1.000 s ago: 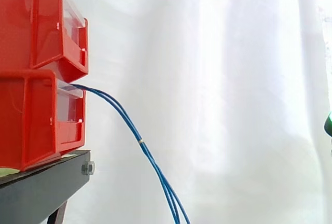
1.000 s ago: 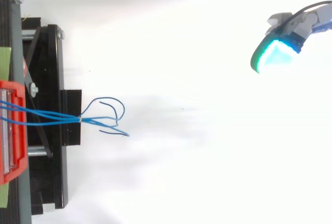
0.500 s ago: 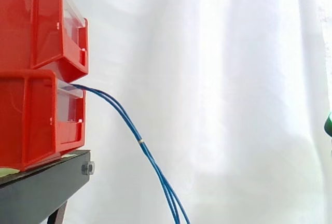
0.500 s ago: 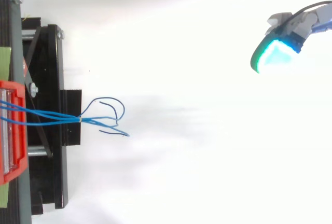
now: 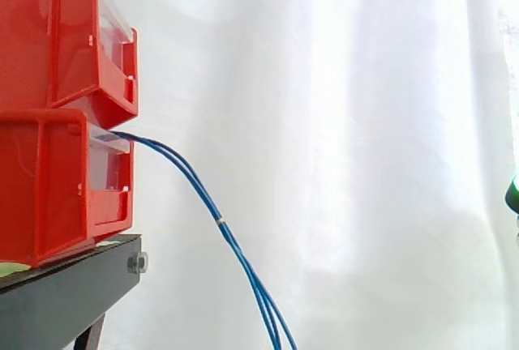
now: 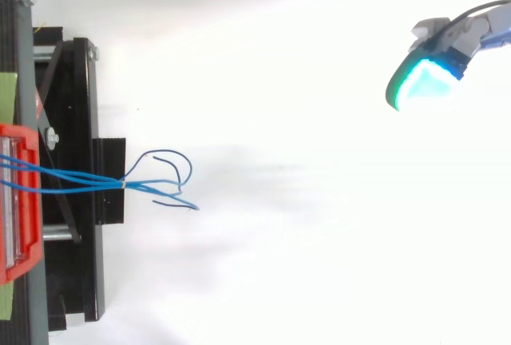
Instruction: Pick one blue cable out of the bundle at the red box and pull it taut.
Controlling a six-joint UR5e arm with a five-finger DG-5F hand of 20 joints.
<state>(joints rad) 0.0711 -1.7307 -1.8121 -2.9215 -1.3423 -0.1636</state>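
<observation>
**A:** Cyan-green glow at the upper right of the top view: is that the hand (image 6: 423, 81)? Has it moved at all?

**B:** That is it, and it has hardly moved. It sits where it sat a second ago. In the side view it just shows at the right edge (image 5: 513, 196), at mid-height, much as before. Whether it is open or closed I cannot tell.

**A:** Anything near it?

**B:** No. It is well apart from the blue cables (image 6: 80, 179), which lie over at the left and have not shifted either. They come out of the red box (image 5: 49, 180) at the left edge, cross the black stand (image 6: 80, 97) and meet at a small pale tie (image 6: 122, 184). Past the tie the loose ends (image 6: 172, 185) fan out, left of centre.

**A:** Slack?

**B:** Yes. In the side view they droop from the box in a curve down to the bottom edge.

**A:** So where does the task stand?

**B:** I judge it has not begun. The whole approach to the left is yet to come, and the spread ends past the tie look the easiest place to single out one strand.
</observation>
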